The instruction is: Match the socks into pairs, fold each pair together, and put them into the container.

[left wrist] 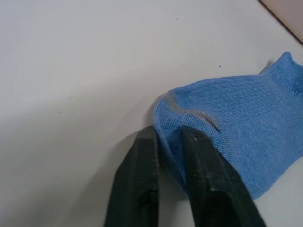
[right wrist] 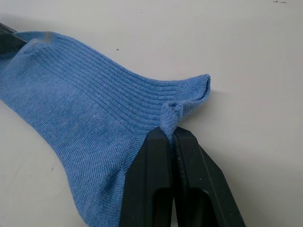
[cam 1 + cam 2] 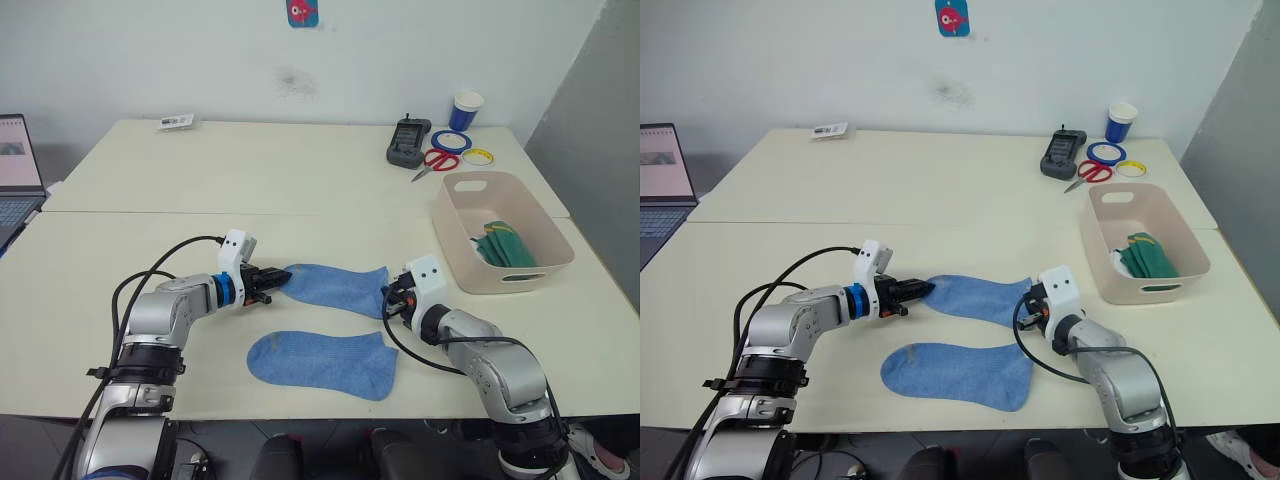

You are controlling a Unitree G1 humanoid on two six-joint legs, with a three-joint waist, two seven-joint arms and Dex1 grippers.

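The fingers of both arms are closed on the same soft light blue ankle sock (image 3: 335,286), one arm at each end. The left fingers (image 1: 165,142) pinch the toe, where a grey seam runs, and the right fingers (image 2: 171,135) are pressed tight on a fold of the cuff edge. Held like this, the sock is stretched flat between them on the pale cream counter (image 3: 240,165); I judge that this grip is for lifting it and laying it over its partner.

The partner, the second light blue ankle sock (image 3: 322,361), lies flat just beside it, nearer to the robot, not touched by any fingers. So the blue pair is not yet joined or folded.

The pale beige-pink rectangular plastic tub (image 3: 455,214) stands on the robot's right side of the counter, apart from the blue socks. Inside it lies a dark green folded sock bundle with a yellow stripe (image 3: 505,246), and something white shows beside the bundle, but I cannot tell what it is.
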